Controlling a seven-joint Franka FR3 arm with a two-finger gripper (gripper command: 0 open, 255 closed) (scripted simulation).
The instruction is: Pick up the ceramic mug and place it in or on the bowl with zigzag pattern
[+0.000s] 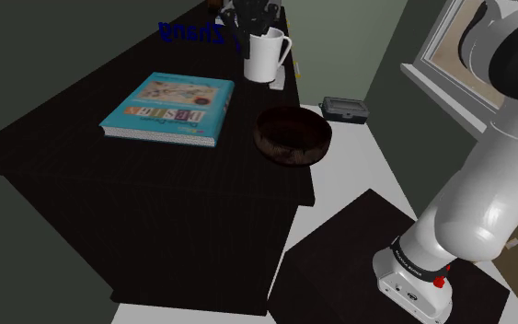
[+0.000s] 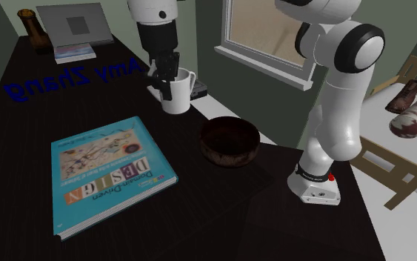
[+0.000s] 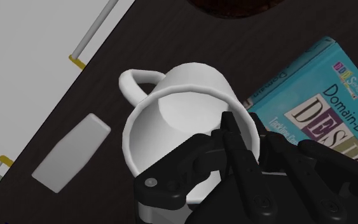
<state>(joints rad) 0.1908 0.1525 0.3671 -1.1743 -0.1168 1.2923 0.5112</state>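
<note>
A white mug (image 1: 266, 59) (image 2: 177, 95) (image 3: 177, 121) stands upright near the far edge of the dark table (image 1: 109, 212), its handle pointing away from the book. My black gripper (image 1: 251, 28) (image 2: 165, 77) (image 3: 232, 130) comes down from above and is shut on the mug's rim on the side opposite the handle, one finger inside the cup and one outside. Whether the mug's base touches the table I cannot tell. The dark brown bowl (image 1: 292, 136) (image 2: 230, 141) (image 3: 234, 5) sits empty on the table a short way from the mug, toward the stand.
A teal book (image 1: 169, 110) (image 2: 107, 174) (image 3: 317, 108) lies flat beside the mug and bowl. A small grey flat block (image 3: 72, 153) (image 2: 199, 90) lies by the mug at the table's edge. A framed picture (image 2: 73, 26) and a brown vase (image 2: 27, 22) stand at the far corner.
</note>
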